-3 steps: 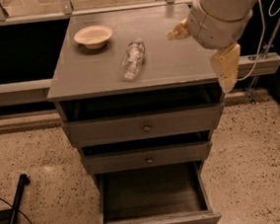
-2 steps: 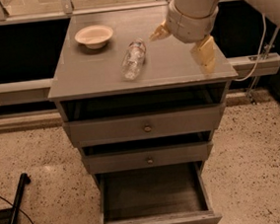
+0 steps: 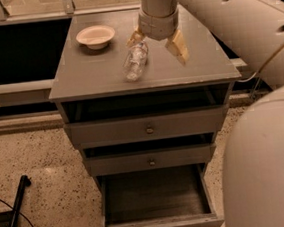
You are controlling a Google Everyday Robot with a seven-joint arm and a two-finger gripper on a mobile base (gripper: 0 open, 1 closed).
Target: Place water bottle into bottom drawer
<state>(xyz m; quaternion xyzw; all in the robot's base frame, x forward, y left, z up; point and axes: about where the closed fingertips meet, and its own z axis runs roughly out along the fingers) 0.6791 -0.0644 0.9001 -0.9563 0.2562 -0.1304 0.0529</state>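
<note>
Water bottle (image 3: 135,61) lying on its side near the middle of the cabinet top (image 3: 88,75), its front end close to the front edge, neck end toward the rear, base toward the front; open grey surface on both sides of it and in front; cream bowl (image 3: 95,36) apart from it at the rear left in view. Bottle clear and crinkled, with a pale band near the neck. Gripper (image 3: 157,42) just above the bottle's rear end, spread wide and holding nothing; one fingertip (image 3: 135,37) close to the neck, the other out over bare top; whether that near finger touches the bottle cannot be told. Bottom drawer (image 3: 155,197) pulled out farthest of three, its dark wood-grain floor open from above; middle drawer (image 3: 117,164) and top drawer (image 3: 108,131) only slightly out, each with a small round knob. Bottom drawer's front panel cut off at the lower frame edge; arm (image 3: 243,20) and robot body (image 3: 268,168) hide the cabinet's right flank and the speckled floor (image 3: 40,155) beyond it.
</note>
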